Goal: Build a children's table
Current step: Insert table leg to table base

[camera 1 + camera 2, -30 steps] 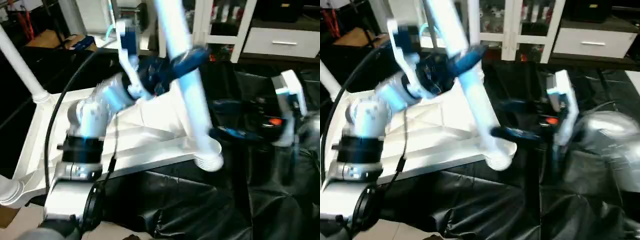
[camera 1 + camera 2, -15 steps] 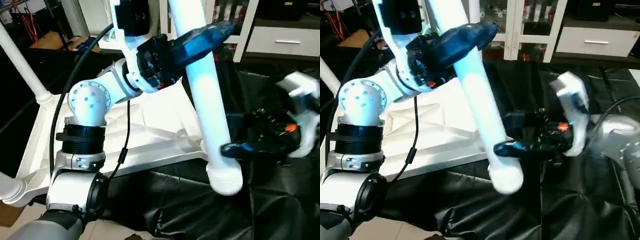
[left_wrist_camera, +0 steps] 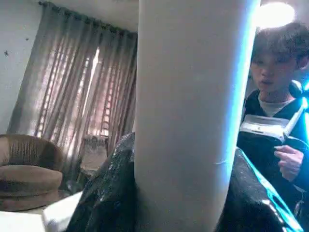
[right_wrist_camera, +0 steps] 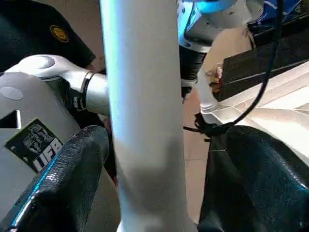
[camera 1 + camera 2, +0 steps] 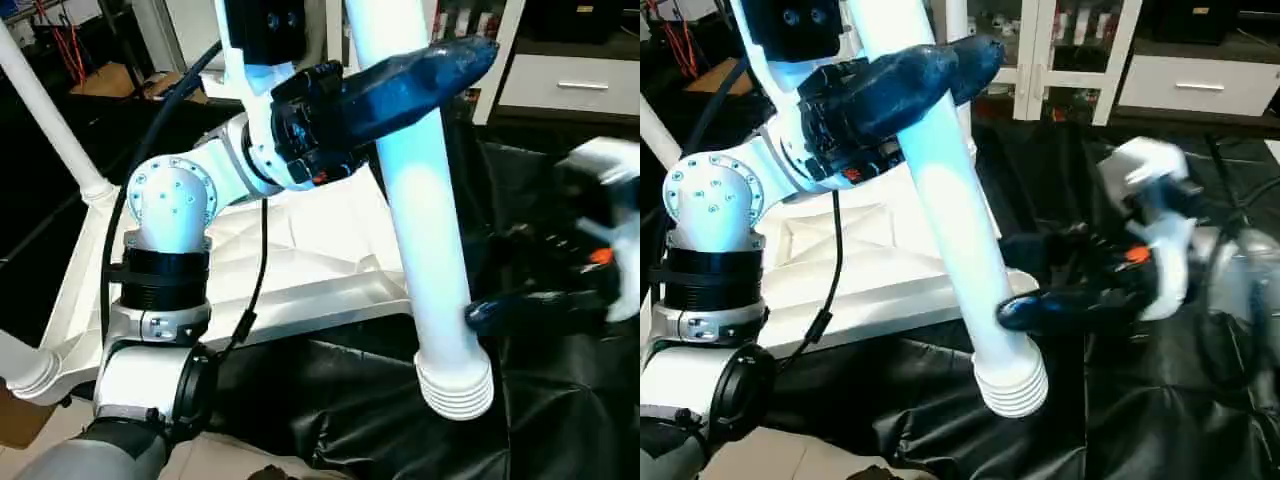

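Left tool (image 5: 400, 85) pinches our steeply upright leg (image 5: 425, 250) high up; right tool (image 4: 154, 188), spread wide, straddles its ribbed lower end beside the tabletop (image 5: 300, 260).

Leg (image 5: 425, 230) is swung from a slant to nearly upright, ribbed end lowered clear of the tabletop (image 5: 300, 270) corner. Right gripper (image 5: 1040, 305) is brought in around the leg's lower part, near the ribs.

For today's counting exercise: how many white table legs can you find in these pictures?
3. One leg is held in the left tool; one stands in the far-left socket; one sits at the near-left corner. A fourth may be hidden.
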